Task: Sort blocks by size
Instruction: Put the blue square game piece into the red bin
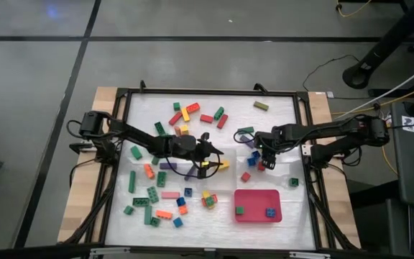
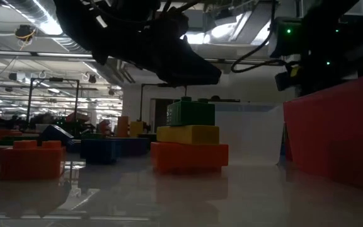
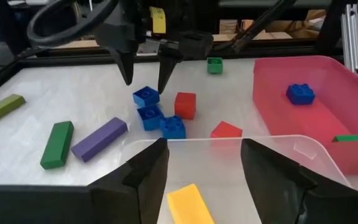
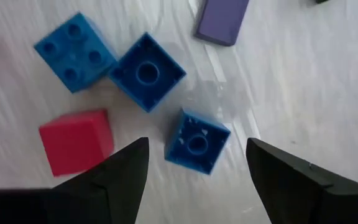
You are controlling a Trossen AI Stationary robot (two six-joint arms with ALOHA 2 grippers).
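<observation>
Right claw (image 4: 194, 165) is hanging over the worktop (image 1: 279, 122) toward its right edge, fingers spread apart, straddling one small blue block (image 4: 196, 141) without touching it. Two more blue blocks (image 4: 146, 71) are lying just beside it, touching each other; a red block (image 4: 76, 140) and a purple bar (image 4: 223, 20) are lying near.

Left claw (image 3: 204, 171) is hovering mid-worktop over the rim of the clear tub (image 3: 291, 146), fingers apart and empty; a yellow bar (image 3: 189, 203) is lying in the tub under it.

The red tray (image 1: 258, 205), near the front right corner, is holding a green block (image 1: 239, 211) and a blue one (image 1: 270, 213). Remaining blocks (image 1: 160, 194) are lying scattered, mostly over the left half.
</observation>
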